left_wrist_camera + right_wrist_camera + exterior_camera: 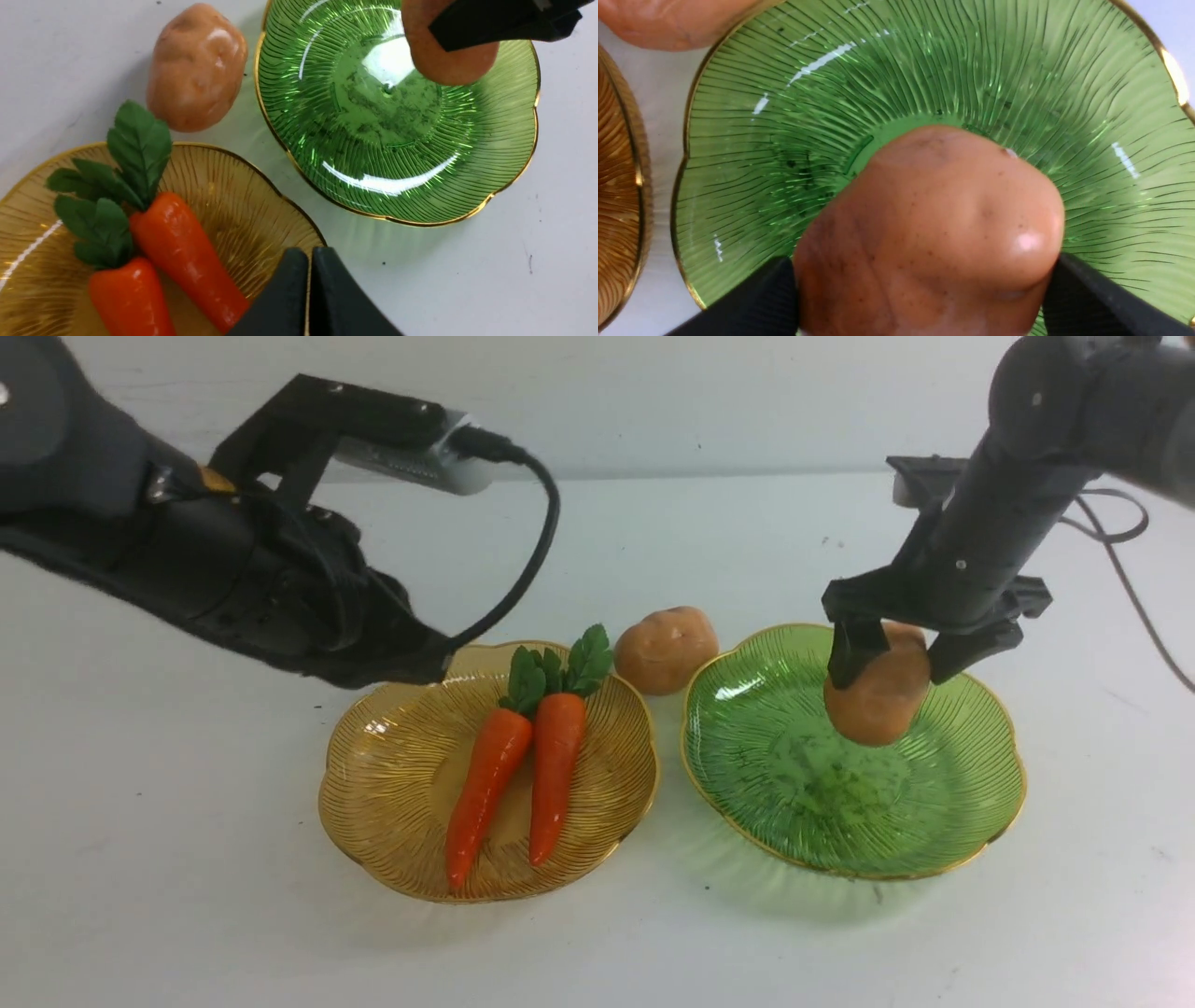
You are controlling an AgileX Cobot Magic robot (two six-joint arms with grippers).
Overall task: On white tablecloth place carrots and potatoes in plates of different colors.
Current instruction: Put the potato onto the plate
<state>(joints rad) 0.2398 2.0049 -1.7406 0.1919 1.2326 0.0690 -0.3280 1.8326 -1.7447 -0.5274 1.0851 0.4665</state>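
Two orange carrots (518, 775) with green tops lie side by side in the amber plate (392, 803); they also show in the left wrist view (182, 252). My right gripper (894, 667) is open around a tan potato (880, 695) just above the green plate (775, 765), as the right wrist view (934, 233) shows. The second potato (665, 649) lies on the white tablecloth (187, 915) behind and between the two plates. My left gripper (308, 261) is shut and empty, over the amber plate's back edge.
A black cable (523, 569) hangs from the left arm over the amber plate's far side. Another cable (1120, 551) trails on the cloth at the far right. A pale wall (653, 392) bounds the table at the back.
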